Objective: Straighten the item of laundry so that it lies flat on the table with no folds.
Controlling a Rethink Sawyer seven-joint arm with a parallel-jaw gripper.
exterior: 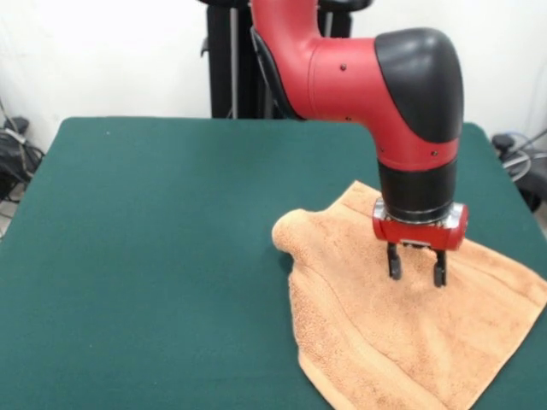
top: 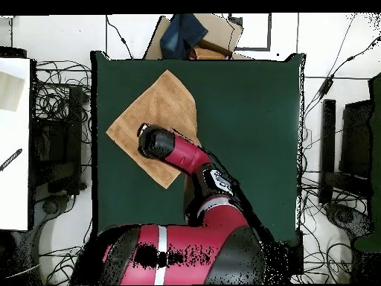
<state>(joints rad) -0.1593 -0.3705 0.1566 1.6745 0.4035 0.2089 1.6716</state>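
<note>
Pincer [exterior: 416,275] pts straight down over towel [exterior: 402,342], fingers parted w/ nothing between them, tips at or just above the cloth; can't tell if touching. I judge job partly done: towel lies mostly spread on green table [exterior: 154,256], toward its right edge in front view, but the corner nearest table centre is bunched into a rounded fold w/ creases running from it, so that corner is left to pull out. Overhead view gives whole towel [top: 160,104] outline as a diamond near table edge, arm hiding pincer & fold; front view alone shows those.
</note>
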